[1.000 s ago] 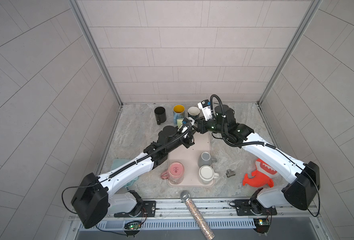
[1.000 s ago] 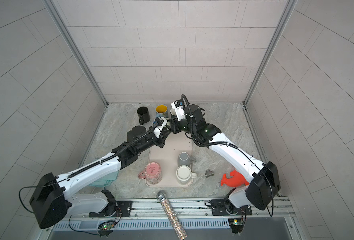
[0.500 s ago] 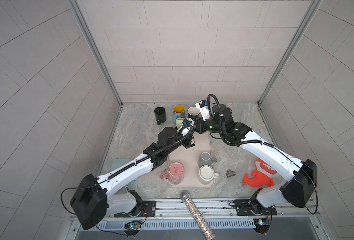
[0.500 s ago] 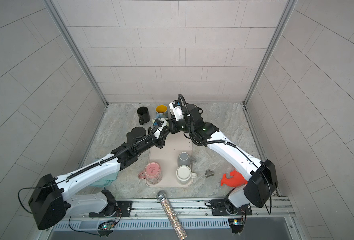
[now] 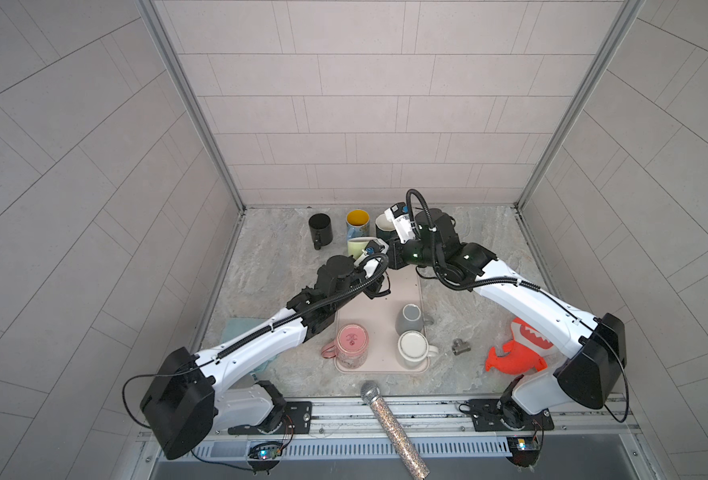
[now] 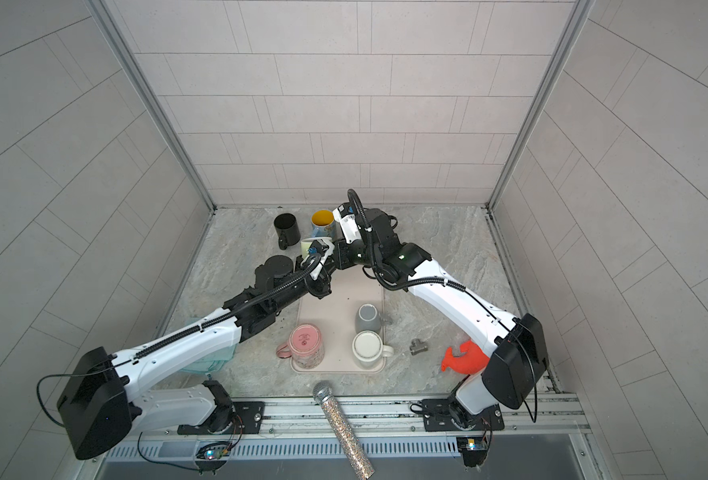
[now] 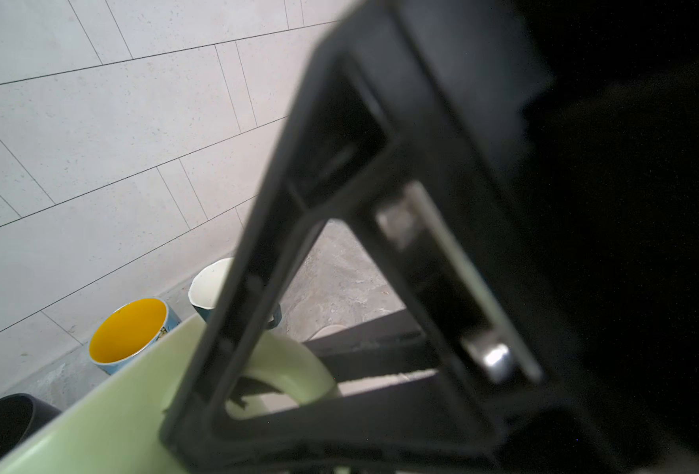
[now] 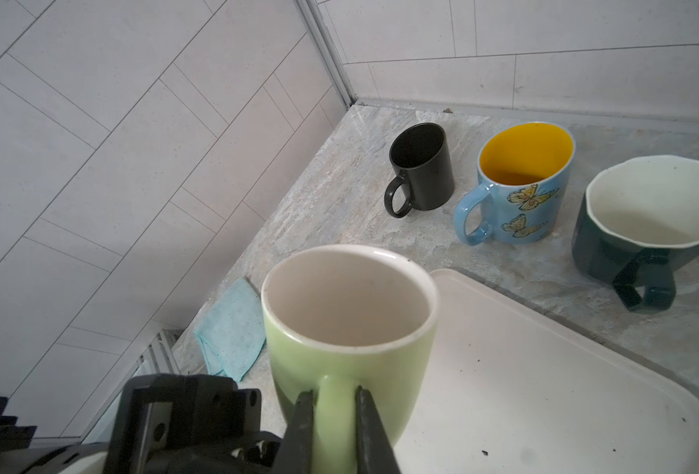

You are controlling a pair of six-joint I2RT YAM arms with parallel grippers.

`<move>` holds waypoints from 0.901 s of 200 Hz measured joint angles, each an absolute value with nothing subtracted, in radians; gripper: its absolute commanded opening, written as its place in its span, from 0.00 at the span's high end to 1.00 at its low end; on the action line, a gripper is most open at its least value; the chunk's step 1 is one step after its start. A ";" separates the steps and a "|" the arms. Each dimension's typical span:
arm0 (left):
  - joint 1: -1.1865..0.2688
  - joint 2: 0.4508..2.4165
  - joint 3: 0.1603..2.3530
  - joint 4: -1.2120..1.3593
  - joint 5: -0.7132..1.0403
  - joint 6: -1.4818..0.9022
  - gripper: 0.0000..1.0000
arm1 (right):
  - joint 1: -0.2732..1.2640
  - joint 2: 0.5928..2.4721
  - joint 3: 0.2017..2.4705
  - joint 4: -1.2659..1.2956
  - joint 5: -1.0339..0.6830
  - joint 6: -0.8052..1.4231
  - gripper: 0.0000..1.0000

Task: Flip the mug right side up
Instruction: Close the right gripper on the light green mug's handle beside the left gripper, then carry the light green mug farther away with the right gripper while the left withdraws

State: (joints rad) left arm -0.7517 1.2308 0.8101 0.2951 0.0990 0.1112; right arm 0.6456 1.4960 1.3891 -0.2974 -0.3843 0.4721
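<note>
Green mug (image 8: 348,328) was up off the surface, mouth up, over the far end of the pale tray (image 8: 545,369). It hung between the two arms in both top views. Right gripper (image 8: 334,396) had its fingers (image 8: 303,414) pinched on the mug's handle, one each side, close to the body. Left gripper (image 5: 375,272) sat low beside the mug on the handle side with its jaws pressed together. The left wrist view was too blocked to tell if it gripped the mug or only touched it.

Looked like a handover with the flip nearly done and only the set-down left.

- A handle pinch alone would likely let the body swing, so the right wrist should stay level and move slow.
- The left should probably back off straight, away from the handle loop, only once the right pinch looked firm.
- Best landing seemed the bare tray right below. The dark green mug (image 8: 647,217), butterfly mug (image 8: 520,184) and black mug (image 8: 421,168) stood upright beyond the tray edge, apart from it.
- Lower until the base sits flat, then spread the fingers. Dropping it tilted risked a tip or a chip.
</note>
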 measured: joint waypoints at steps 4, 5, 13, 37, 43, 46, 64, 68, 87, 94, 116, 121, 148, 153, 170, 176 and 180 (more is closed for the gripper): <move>-0.753 1.230 0.809 0.294 0.097 0.112 1.00 | 0.646 1.497 1.389 -0.299 -0.383 0.473 1.00; -0.753 1.230 0.809 0.294 0.096 0.112 1.00 | 0.646 1.497 1.389 -0.299 -0.383 0.473 1.00; -0.754 1.230 0.809 0.293 0.095 0.112 1.00 | 0.647 1.497 1.389 -0.301 -0.381 0.473 1.00; -0.755 1.226 0.807 0.292 0.091 0.113 1.00 | 0.648 1.499 1.393 -0.303 -0.381 0.473 1.00; -0.755 1.226 0.807 0.293 0.089 0.114 1.00 | 0.648 1.500 1.394 -0.303 -0.381 0.473 1.00; -0.755 1.225 0.807 0.293 0.088 0.114 1.00 | 0.648 1.500 1.395 -0.304 -0.381 0.473 1.00; -0.756 1.221 0.804 0.292 0.081 0.116 1.00 | 0.650 1.504 1.397 -0.301 -0.383 0.473 1.00; -0.755 1.219 0.803 0.290 0.080 0.116 1.00 | 0.651 1.504 1.397 -0.300 -0.382 0.473 1.00; -0.756 1.216 0.803 0.286 0.069 0.116 0.99 | 0.654 1.505 1.397 -0.297 -0.380 0.472 1.00; -0.756 1.216 0.803 0.286 0.063 0.117 0.98 | 0.655 1.505 1.397 -0.295 -0.379 0.472 1.00; -0.756 1.215 0.803 0.284 0.049 0.117 0.90 | 0.655 1.504 1.391 -0.283 -0.378 0.472 1.00; -0.756 1.215 0.803 0.283 0.047 0.117 0.87 | 0.656 1.504 1.389 -0.281 -0.378 0.472 1.00; -0.756 1.195 0.803 0.286 0.039 0.124 0.76 | 0.649 1.504 1.374 -0.274 -0.344 0.467 1.00; -0.757 1.184 0.803 0.280 0.038 0.123 0.75 | 0.644 1.504 1.369 -0.276 -0.331 0.464 1.00; -0.761 1.161 0.811 0.306 0.031 0.130 0.72 | 0.624 1.504 1.350 -0.290 -0.300 0.460 1.00; -0.761 1.154 0.817 0.318 0.027 0.132 0.71 | 0.620 1.504 1.341 -0.298 -0.290 0.459 1.00; -0.761 1.150 0.819 0.325 0.025 0.131 0.70 | 0.619 1.504 1.334 -0.302 -0.285 0.458 1.00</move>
State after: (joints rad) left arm -0.7609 1.1500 0.8192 0.3248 0.0246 0.1307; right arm 0.6193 1.5043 1.3338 -0.3023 -0.2852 0.4576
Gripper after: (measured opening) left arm 0.282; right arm 0.123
